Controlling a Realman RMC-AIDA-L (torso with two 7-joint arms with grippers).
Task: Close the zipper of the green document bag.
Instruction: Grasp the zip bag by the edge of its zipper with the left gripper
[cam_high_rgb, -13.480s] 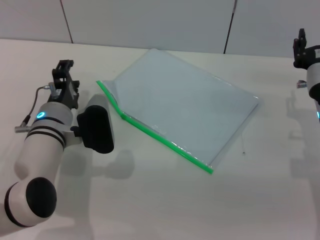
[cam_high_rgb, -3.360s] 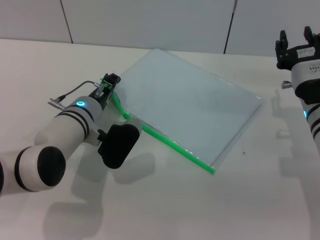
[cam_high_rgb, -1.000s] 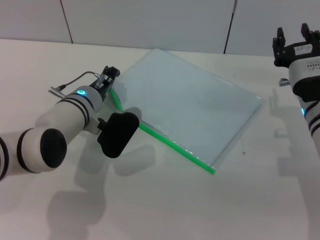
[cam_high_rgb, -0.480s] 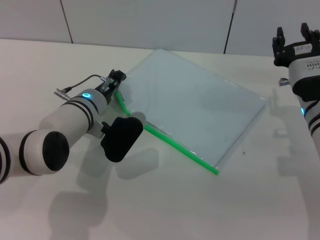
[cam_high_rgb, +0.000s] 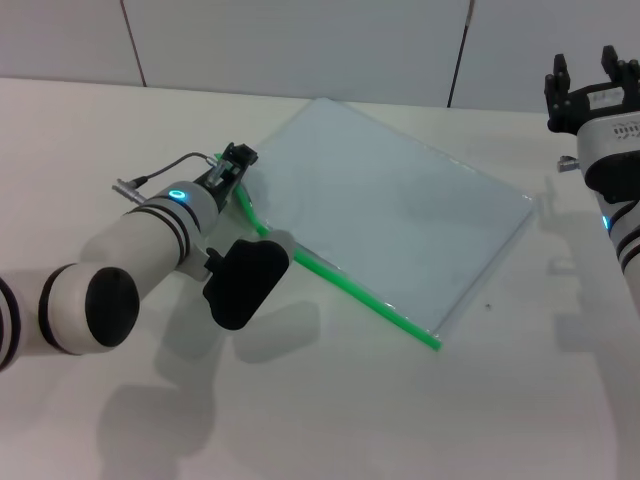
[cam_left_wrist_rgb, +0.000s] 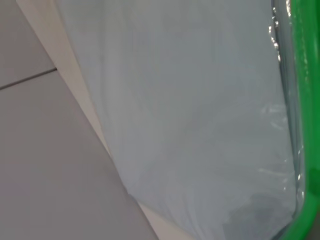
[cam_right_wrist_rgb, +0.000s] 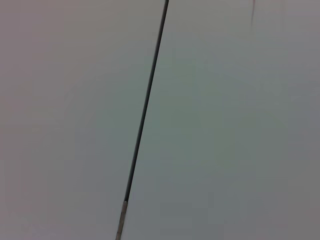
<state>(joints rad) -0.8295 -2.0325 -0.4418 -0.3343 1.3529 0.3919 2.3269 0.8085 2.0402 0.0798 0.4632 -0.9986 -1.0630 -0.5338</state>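
Note:
The green document bag (cam_high_rgb: 390, 215) lies flat on the white table, a pale translucent pouch turned at an angle. Its zipper (cam_high_rgb: 350, 285) is the bright green strip along the near long edge. My left gripper (cam_high_rgb: 238, 160) sits at the far left end of that strip, its fingers still part open around the green edge. The left wrist view shows the bag (cam_left_wrist_rgb: 190, 115) close up with the zipper (cam_left_wrist_rgb: 305, 75) along one side, and no fingers. My right gripper (cam_high_rgb: 585, 75) is held up at the far right, away from the bag, fingers apart and holding nothing.
The white table (cam_high_rgb: 400, 420) stretches around the bag, with a grey panelled wall (cam_high_rgb: 300, 45) behind it. The right wrist view shows only that wall (cam_right_wrist_rgb: 225, 100) and a dark seam (cam_right_wrist_rgb: 145, 110).
My left gripper has slid a little to the right along the zipper's left end, and the bag has shifted slightly right with it. The right arm has stayed in place.

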